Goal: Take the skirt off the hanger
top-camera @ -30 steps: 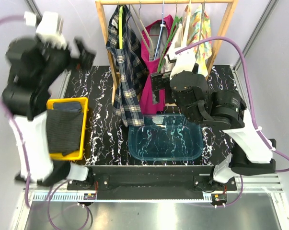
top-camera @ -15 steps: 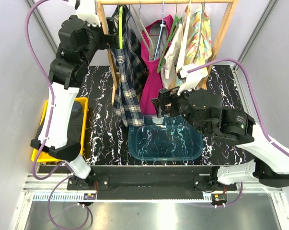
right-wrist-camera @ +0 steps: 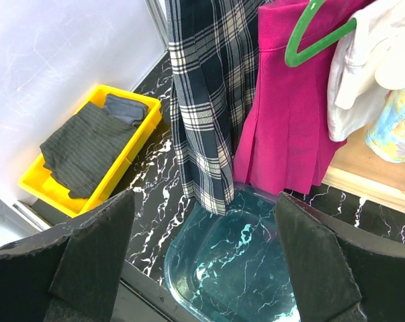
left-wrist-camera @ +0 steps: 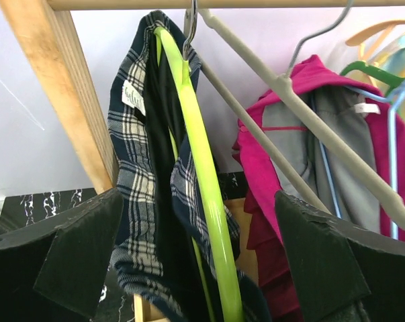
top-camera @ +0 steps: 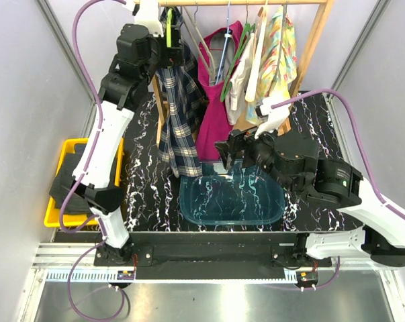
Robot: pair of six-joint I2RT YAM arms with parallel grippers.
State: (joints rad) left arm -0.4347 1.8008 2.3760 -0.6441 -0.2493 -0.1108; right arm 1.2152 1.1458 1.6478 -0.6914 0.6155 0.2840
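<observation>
Up at rail (left-wrist-camera: 256, 3), my left hand (left-wrist-camera: 199, 258) wide, lime hanger (left-wrist-camera: 203, 174) w/ plaid skirt (left-wrist-camera: 138, 201) betw fingers (left-wrist-camera: 74, 255); right hand (right-wrist-camera: 202, 261) wide by blue tub (right-wrist-camera: 249, 282).

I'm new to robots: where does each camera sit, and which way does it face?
Top external: above and behind the arms, looking down on table and clothes rack; both arms show.
Left wrist: on the raised left arm, facing the plaid garment on its green hanger; open left hand shows.
Right wrist: on the right arm, looking down at blue tub and yellow bin; open right hand shows.
Shared: plaid garment, all three.
</observation>
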